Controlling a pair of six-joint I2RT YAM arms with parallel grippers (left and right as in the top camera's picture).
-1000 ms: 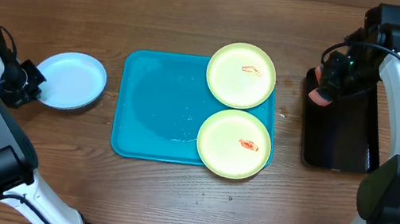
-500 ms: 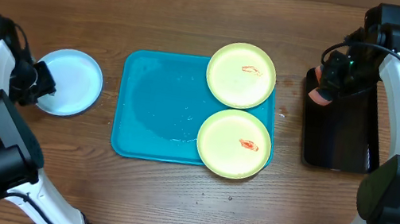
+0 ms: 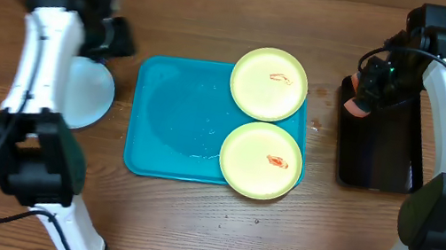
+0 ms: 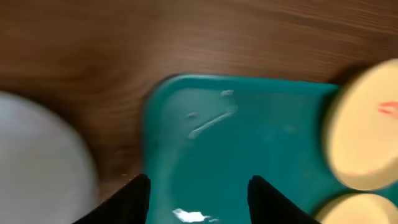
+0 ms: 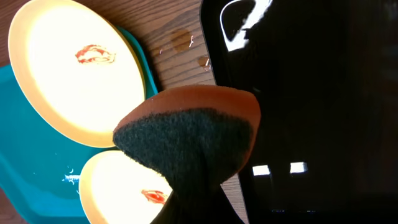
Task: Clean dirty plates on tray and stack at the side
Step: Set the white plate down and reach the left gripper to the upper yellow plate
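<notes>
Two yellow-green plates (image 3: 269, 83) (image 3: 260, 160), each with a red smear, lie on the right half of the turquoise tray (image 3: 174, 122). A pale blue plate (image 3: 89, 90) rests on the table left of the tray, partly under my left arm. My left gripper (image 3: 124, 40) hovers near the tray's far left corner. In the left wrist view it (image 4: 199, 202) is open and empty over the tray (image 4: 249, 143). My right gripper (image 3: 363, 92) is shut on a brown sponge (image 5: 193, 134) with a dark scouring face, above the black tray's left edge.
A narrow black tray (image 3: 383, 137) lies right of the turquoise tray. Water droplets (image 5: 183, 40) glisten on the turquoise tray's floor (image 3: 198, 143) and on the wood beside the black tray. Bare wooden table surrounds everything.
My left gripper let go of the pale blue plate, opened, and swung up and right to the tray's far left corner. The right arm has not moved.
</notes>
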